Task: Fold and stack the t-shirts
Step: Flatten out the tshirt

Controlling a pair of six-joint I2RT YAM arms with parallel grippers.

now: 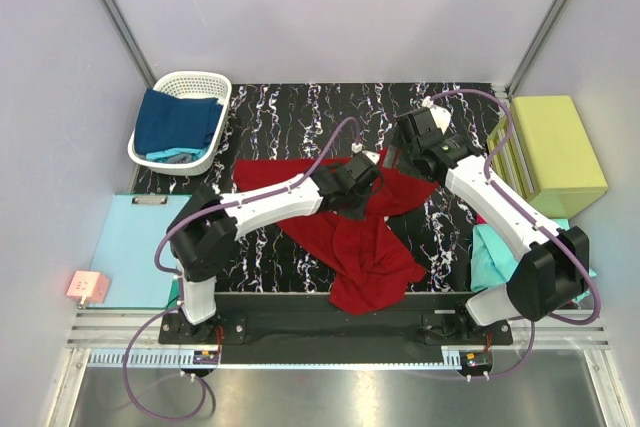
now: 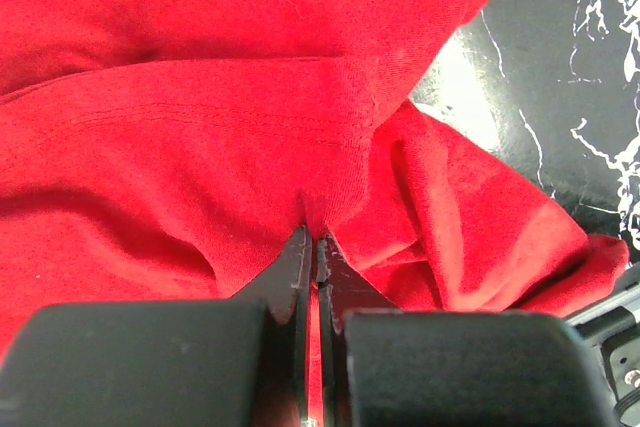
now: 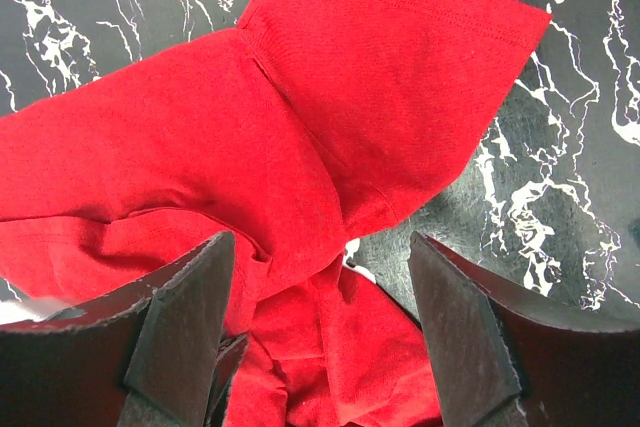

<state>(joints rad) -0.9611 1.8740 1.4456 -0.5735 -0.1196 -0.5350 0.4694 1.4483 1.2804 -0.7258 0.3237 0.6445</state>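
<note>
Left gripper (image 1: 357, 175) (image 2: 312, 239): jaws pressed to a slit, pinching a raised fold of the red shirt (image 1: 370, 257) (image 2: 200, 127) (image 3: 380, 77). The cloth puckers into creases right at the fingertips. Most of the shirt spreads ahead of this gripper and to both sides. Bare mat (image 1: 280, 122) (image 2: 540, 67) (image 3: 560, 197) shows only ahead and to its right.

Right gripper (image 1: 397, 152) (image 3: 320, 244): fingers spread wide, nothing between them, held above the shirt and not touching it. Ahead of the fingers a sleeve-like flap lies flat on the mat. Rumpled cloth sits under the gap and beneath the left finger. The mat is bare under and beyond the right finger.

Seen from overhead, the two grippers are near each other over the far part of the shirt, the right one just beyond the left. The rest of the shirt trails back toward the arm bases in a loose heap.

Navy shirt (image 1: 175, 119): in the basket (image 1: 195, 79), well off to the left of the left gripper.

Teal shirt (image 1: 495, 252): behind the right gripper, partly under that arm.

Box (image 1: 555, 147): right of the right gripper.

Sheet (image 1: 130, 247): well back and to the left of the left gripper.
</note>
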